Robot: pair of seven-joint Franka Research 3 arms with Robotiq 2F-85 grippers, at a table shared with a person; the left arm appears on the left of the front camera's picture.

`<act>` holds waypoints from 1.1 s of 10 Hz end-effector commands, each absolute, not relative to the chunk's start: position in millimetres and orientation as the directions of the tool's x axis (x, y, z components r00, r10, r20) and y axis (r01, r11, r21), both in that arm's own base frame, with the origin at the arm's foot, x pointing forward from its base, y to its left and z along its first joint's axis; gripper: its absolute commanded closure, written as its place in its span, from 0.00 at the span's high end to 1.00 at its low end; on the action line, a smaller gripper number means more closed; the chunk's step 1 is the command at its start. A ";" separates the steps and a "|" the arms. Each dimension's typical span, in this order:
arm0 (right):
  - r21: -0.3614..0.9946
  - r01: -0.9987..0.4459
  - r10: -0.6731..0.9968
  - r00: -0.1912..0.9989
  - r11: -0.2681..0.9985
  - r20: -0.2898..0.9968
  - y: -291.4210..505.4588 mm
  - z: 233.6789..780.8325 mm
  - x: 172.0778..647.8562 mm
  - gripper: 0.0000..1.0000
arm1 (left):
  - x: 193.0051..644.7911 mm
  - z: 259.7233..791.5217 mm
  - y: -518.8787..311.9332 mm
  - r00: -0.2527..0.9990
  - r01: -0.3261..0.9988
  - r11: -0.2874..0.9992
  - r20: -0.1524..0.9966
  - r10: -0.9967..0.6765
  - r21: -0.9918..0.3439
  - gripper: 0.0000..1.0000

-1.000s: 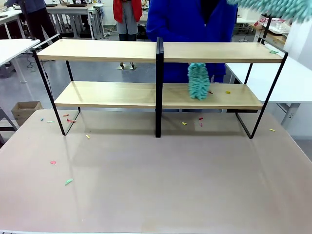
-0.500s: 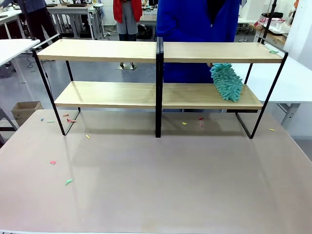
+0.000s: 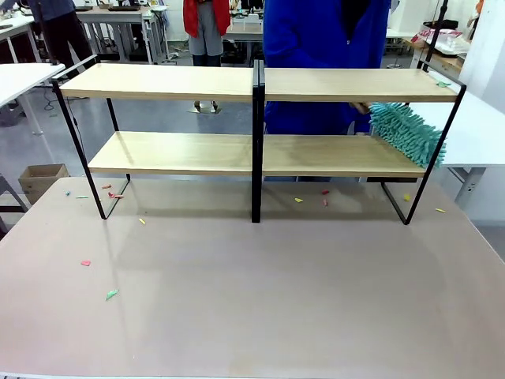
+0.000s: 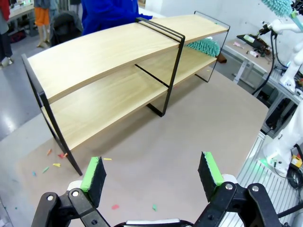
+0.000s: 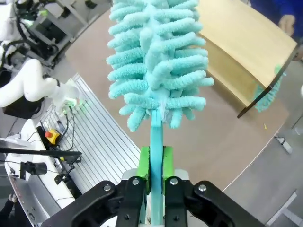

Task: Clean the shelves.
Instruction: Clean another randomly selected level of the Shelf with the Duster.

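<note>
From the front view we see the shelves (image 3: pixel 258 118), a two-tier rack of light-wood boards in a thin black frame, standing across the far half of the table (image 3: pixel 252 292), close to its far edge. A person in blue (image 3: pixel 323 47) stands behind them and holds a teal duster (image 3: pixel 408 133) at the right end of the lower board, its fluffy head reaching past the frame. Small coloured scraps (image 3: pixel 110 294) lie on the table near its left edge and under the rack.

In the left wrist view, our left gripper (image 4: pixel 151 172) hovers above the table on the robot's side of the rack, its fingers (image 4: pixel 93 174) spread wide and holding nothing. The rack (image 4: pixel 124 75) runs diagonally away, and the person's duster (image 4: pixel 204 46) shows at its far end on the lower board.

In the right wrist view, our right gripper (image 5: pixel 155 165) has its fingers (image 5: pixel 144 163) pressed onto the thin teal handle of our own microfibre duster (image 5: pixel 156 61), whose head rises straight up. One end of the rack (image 5: pixel 246 56) lies beyond it, with the person's duster (image 5: pixel 265 97) at that end.

We judge the rack stiff and fairly light, easy to nudge, so wiping should stay gentle and it should not be gripped at all. The duster is soft and light; the rigid handle is the place to hold it.
</note>
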State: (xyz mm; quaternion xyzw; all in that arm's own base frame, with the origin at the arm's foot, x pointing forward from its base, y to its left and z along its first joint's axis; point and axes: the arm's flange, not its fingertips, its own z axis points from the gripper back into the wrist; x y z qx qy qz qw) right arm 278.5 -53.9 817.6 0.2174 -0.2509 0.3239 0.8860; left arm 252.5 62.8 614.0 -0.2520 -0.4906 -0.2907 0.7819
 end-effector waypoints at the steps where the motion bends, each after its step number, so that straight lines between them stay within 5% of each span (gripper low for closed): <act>1: 0.208 -0.609 0.442 0.732 0.765 0.519 -26.8 805.3 298.6 0.12 | 252.6 613.7 62.6 0.352 0.702 0.704 0.912 -0.210 -0.109 1.00; 5: 0.145 -0.320 0.264 0.913 0.936 0.312 22.2 768.6 359.9 0.12 | 252.6 613.7 62.6 0.352 0.702 0.704 0.912 -0.210 -0.109 1.00; 11: -0.046 -0.126 0.130 0.986 0.991 0.100 22.0 740.6 389.9 0.12 | 252.6 613.7 62.6 0.352 0.702 0.704 0.912 -0.210 -0.109 1.00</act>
